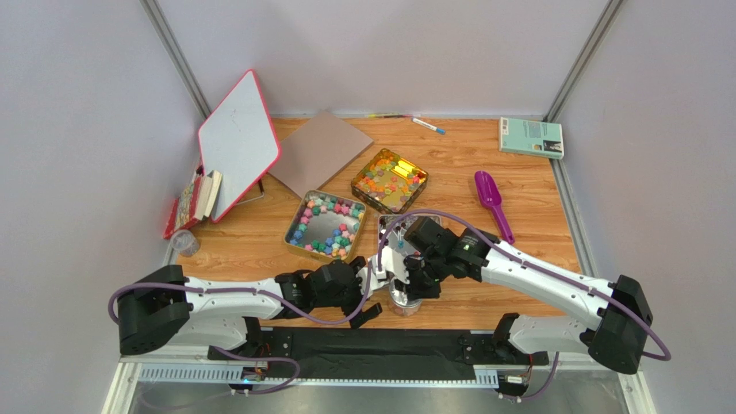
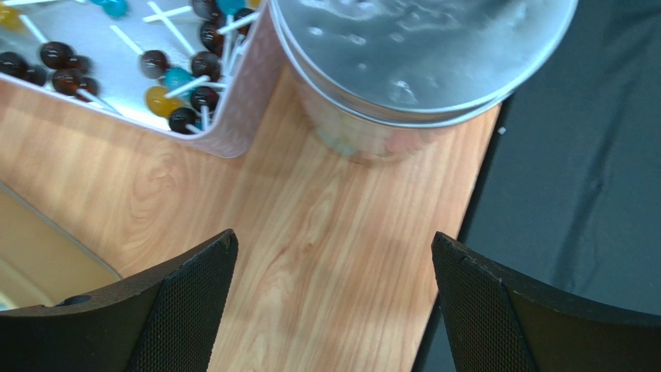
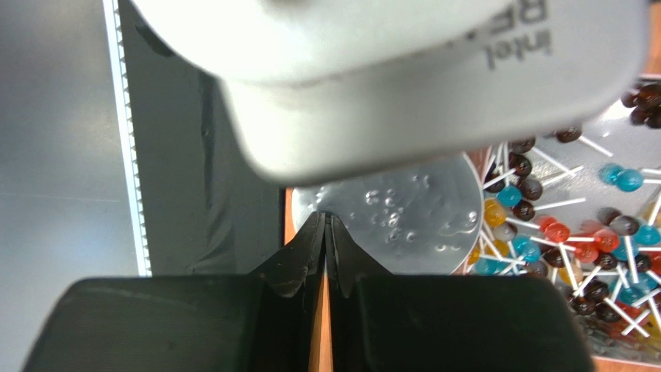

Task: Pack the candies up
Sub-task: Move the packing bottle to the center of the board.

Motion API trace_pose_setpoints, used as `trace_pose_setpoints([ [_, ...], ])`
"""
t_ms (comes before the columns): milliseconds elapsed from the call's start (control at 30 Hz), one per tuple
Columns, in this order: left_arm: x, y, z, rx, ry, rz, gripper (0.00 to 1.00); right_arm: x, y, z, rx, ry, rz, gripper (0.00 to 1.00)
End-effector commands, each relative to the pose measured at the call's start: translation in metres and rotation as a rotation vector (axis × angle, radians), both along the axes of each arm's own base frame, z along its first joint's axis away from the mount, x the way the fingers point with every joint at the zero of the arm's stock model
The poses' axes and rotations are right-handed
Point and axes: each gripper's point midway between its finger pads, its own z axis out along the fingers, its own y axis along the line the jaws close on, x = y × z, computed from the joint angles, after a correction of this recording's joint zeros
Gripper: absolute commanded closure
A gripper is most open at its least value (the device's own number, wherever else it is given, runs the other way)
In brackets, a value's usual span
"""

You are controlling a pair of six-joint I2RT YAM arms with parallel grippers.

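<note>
Holding candies (image 2: 365, 143), lidded jar (image 2: 419, 54), lollipops (image 2: 178, 77) filling tray (image 2: 237, 128)

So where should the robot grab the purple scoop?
The purple scoop lies flat on the table, with its handle toward the near edge. Take the thin handle from straight above, pinching across it. The wide bowl is probably harder to pinch.

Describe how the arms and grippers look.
Both the left arm and right arm have white links and black joints, with a purple cable looping along each. The left gripper and right gripper have black fingers; the left's pads look mesh-textured. A grey camera housing reads "intel".
</note>
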Motion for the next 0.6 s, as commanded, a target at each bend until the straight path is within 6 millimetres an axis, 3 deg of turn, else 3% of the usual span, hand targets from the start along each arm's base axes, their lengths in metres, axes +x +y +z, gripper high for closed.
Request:
trace_pose_setpoints([
  [0, 0.014, -0.015, 0.019, -0.086, -0.03, 0.074, 0.01, 0.003, 0.011, -0.011, 0.023, -0.031, 0.044, 0.93],
  [133, 0.019, -0.013, 0.017, -0.078, -0.061, 0.084, 0.0, 0.005, 0.006, -0.008, 0.026, -0.058, 0.032, 0.94],
  [267, 0.01, -0.016, 0.017, -0.095, -0.042, 0.028, 0.0, 0.025, -0.006, 0.03, 0.083, -0.179, -0.06, 0.92],
  [300, 0.003, -0.019, 0.017, -0.109, -0.021, -0.003, 0.01, 0.035, -0.012, 0.037, 0.079, -0.223, -0.117, 0.82],
  [333, 0.0, -0.021, 0.014, -0.11, -0.005, -0.013, 0.01, 0.044, -0.016, 0.046, 0.094, -0.266, -0.168, 0.54],
  [433, -0.009, -0.034, 0.01, -0.106, 0.008, -0.05, 0.01, 0.077, -0.037, 0.073, 0.113, -0.395, -0.366, 0.17],
  [533, -0.015, -0.045, 0.006, -0.098, 0.013, -0.075, 0.01, 0.1, -0.058, 0.086, 0.129, -0.4, -0.548, 0.0],
  [567, -0.016, -0.047, 0.003, -0.096, 0.018, -0.077, 0.0, 0.106, -0.062, 0.091, 0.144, -0.391, -0.594, 0.0],
])
